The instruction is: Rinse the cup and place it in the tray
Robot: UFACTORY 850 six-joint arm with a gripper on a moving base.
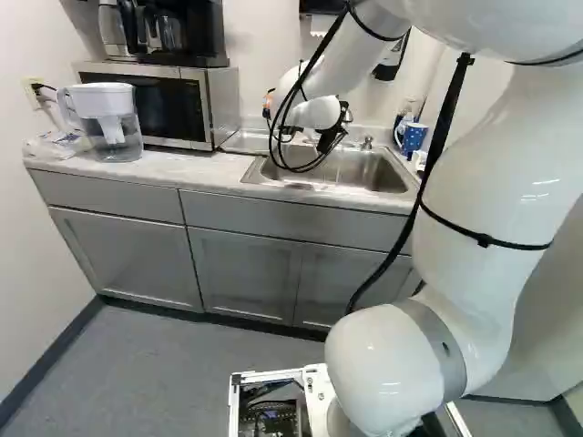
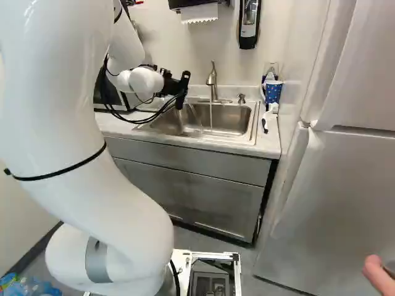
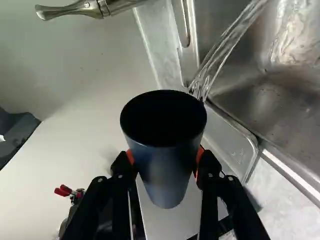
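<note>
In the left base view, the arm (image 1: 351, 68) reaches to the sink (image 1: 369, 171), its wrist over the basin. The cup cannot be made out there.

In the right base view, the claw (image 2: 182, 89) hangs above the sink's near side, left of the faucet (image 2: 212, 80). Water falls from the spout, and a second thin stream curves down beside the claw.

In the wrist view, the dark cup (image 3: 167, 167) sits between the two orange pads, pressed from both sides; the claw holds it around the body, below the rim. Water (image 3: 222, 55) runs close by that rim. The cup looks stiff and probably light, though its material cannot be told. Its smooth, tapering wall may turn slippery when wet, so this opposed mid-body hold seems right, firm without squeezing the mouth.
</note>
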